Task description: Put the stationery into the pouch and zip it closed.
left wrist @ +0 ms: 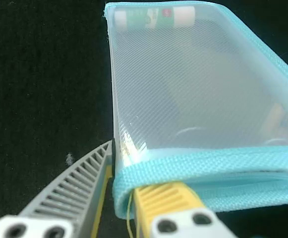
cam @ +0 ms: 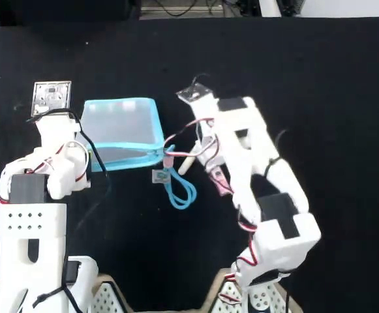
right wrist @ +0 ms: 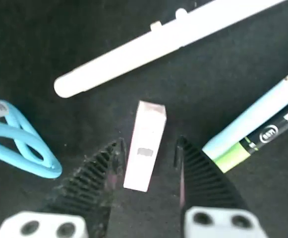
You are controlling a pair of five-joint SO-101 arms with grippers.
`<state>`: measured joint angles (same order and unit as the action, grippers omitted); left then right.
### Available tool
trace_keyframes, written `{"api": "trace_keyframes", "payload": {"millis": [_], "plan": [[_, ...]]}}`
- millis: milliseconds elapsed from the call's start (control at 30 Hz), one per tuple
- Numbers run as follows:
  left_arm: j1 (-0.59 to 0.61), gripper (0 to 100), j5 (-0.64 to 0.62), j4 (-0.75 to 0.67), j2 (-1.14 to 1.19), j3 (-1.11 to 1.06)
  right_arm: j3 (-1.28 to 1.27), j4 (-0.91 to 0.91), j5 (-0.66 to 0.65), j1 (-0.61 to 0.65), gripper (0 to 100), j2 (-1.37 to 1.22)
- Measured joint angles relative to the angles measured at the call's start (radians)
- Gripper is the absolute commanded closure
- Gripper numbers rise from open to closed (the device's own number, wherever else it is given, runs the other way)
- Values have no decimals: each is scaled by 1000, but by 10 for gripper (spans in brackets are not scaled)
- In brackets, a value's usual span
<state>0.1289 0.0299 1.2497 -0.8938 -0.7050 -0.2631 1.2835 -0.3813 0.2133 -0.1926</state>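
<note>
High view: one turquoise pouch [cam: 121, 127]

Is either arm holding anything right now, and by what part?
The left gripper pinches the pouch by a corner of its teal edging. The right gripper is open astride a small white block.

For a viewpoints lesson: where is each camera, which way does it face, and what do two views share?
High view: above the table, looking down; both arms, pouch.
Left wrist view: on left arm, facing pouch; left tool grips it.
Right wrist view: on right arm, facing table; open right tool straddles white block.
High and left wrist share the pouch.
</note>
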Motion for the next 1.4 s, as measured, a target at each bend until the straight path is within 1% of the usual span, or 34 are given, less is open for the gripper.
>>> {"api": "trace_keyframes", "payload": {"millis": [167, 267, 333, 467, 533, 600, 667, 767, 933, 967, 1100, 1267, 1400], "plan": [[0, 970, 0, 0, 0, 0, -2, -46, 0, 2, 828, -15], [0, 970, 0, 0, 0, 0, 11, -55, 0, -15, 788, -86], [0, 970, 0, 0, 0, 0, 35, -55, 0, -12, 785, -133], [0, 970, 0, 0, 0, 0, 103, -34, 0, -12, 828, -204], [0, 970, 0, 0, 0, 0, 126, -28, 0, -15, 894, -224], [0, 970, 0, 0, 0, 0, 135, -28, 0, -23, 988, -227], [0, 970, 0, 0, 0, 0, 144, -25, 2, -43, 969, -227], [0, 970, 0, 0, 0, 0, 144, -15, 44, -75, 988, -196], [0, 970, 0, 0, 0, 0, 144, 71, 58, -127, 987, -68], [0, 970, 0, 0, 0, 0, 144, 89, 57, -149, 987, -37], [0, 970, 0, 0, 0, 0, 144, 124, -17, -282, 984, 51], [0, 970, 0, 0, 0, 0, 144, 126, -106, -485, 983, 64], [0, 970, 0, 0, 0, 0, 144, 126, -152, -603, 982, 48]]}}
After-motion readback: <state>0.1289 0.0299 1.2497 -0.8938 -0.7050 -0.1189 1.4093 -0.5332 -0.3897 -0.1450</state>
